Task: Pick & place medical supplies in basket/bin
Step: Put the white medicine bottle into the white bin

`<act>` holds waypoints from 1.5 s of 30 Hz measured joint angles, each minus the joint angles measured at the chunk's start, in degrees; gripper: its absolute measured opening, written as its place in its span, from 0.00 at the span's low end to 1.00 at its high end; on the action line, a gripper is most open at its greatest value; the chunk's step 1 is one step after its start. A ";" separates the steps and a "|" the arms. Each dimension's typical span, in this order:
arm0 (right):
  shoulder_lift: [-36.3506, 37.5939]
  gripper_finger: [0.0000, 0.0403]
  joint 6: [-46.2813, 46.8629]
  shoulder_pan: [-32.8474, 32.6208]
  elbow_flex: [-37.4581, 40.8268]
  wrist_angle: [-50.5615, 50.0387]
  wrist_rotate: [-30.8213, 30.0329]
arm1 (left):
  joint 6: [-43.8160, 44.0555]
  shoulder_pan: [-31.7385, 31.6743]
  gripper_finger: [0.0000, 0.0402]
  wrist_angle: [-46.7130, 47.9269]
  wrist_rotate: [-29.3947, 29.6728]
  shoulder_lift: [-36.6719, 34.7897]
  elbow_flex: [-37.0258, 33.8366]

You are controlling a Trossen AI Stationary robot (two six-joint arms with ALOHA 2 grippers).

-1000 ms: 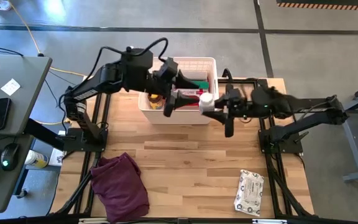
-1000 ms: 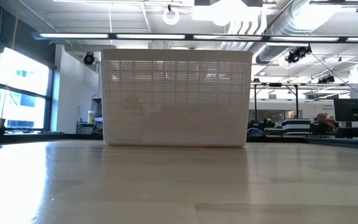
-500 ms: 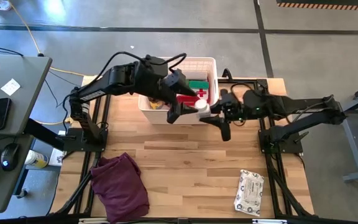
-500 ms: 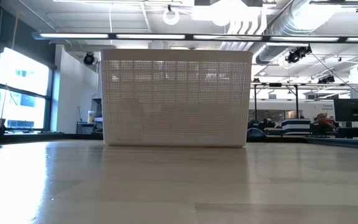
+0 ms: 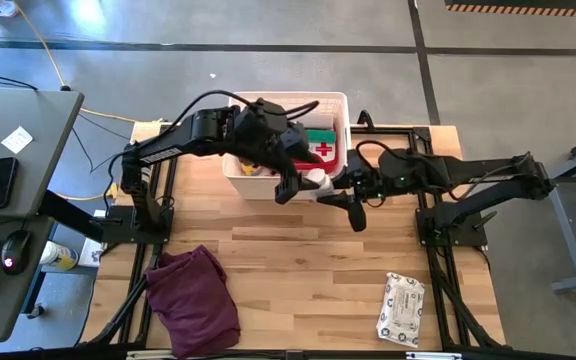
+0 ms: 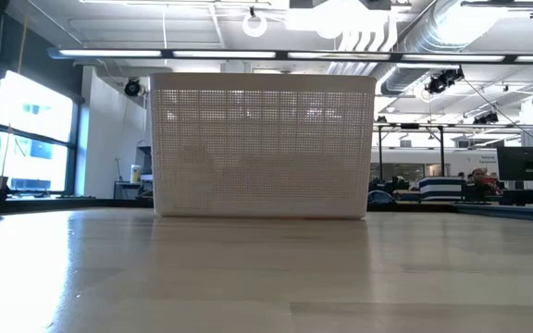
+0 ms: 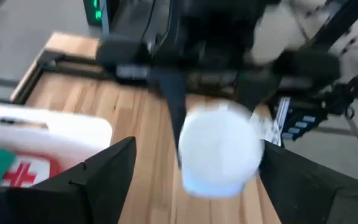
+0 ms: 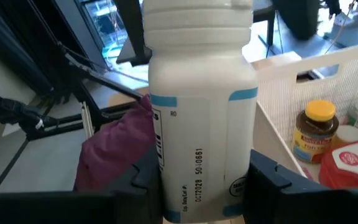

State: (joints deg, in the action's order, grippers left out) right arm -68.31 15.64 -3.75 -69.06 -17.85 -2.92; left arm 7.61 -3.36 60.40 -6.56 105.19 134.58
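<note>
A white bottle [image 8: 201, 124] with a blue-banded label is in my right gripper [image 5: 338, 190], which is shut on it in the air just off the white basket's [image 5: 298, 96] near right corner. My left gripper [image 5: 288, 186] reaches over the basket and faces the bottle's cap end [image 7: 219, 149]. It is open, with its fingers [image 7: 107, 177] wide on either side of the cap and apart from it. Inside the basket lie a red first-aid case [image 5: 325, 152], a green roll [image 5: 318, 135] and an amber bottle [image 8: 317, 130]. The low view shows the basket [image 6: 265, 148] and, at its left edge, a bit of the purple cloth. My right gripper pinches the bottle's lower body [image 8: 166, 186] between its two fingers, which come roughly level from the table's right side. The bottle runs on along the fingers, its cap [image 5: 313, 178] pointing toward my left gripper. It is lifted clear of the table and the basket.
A dark purple cloth [image 5: 193, 298] lies at the table's near left. A white wipes pack [image 5: 401, 308] lies at the near right. Bare wood lies between them and in front of the basket. A desk with a phone and a mouse stands off the left edge.
My left gripper has come down and toward the table's near edge, tipping downward until it faces the bottle's cap. My right gripper has carried the bottle a little down and toward the table's left, closer to my left gripper.
</note>
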 joint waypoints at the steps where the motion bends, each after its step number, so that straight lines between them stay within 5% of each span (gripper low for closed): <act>1: 0.00 0.35 -0.02 0.00 0.00 -0.57 0.13 | 0.06 0.00 0.87 -1.21 -0.17 0.00 0.00; 10: 0.00 0.34 1.07 0.58 0.00 -2.50 1.78 | 0.34 0.13 0.73 -1.02 -4.13 0.82 0.08; 33: 0.00 0.34 2.55 0.72 0.03 -4.16 3.49 | 1.65 0.04 0.56 -0.54 -6.71 1.54 0.09; 45: -0.07 0.34 2.45 0.74 0.03 -4.02 3.53 | 3.13 0.74 0.74 0.00 -8.40 2.93 0.02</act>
State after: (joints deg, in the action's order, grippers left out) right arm -68.38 18.09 -3.01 -69.03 -21.87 0.62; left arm 10.74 -2.61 60.40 -14.96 108.11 134.61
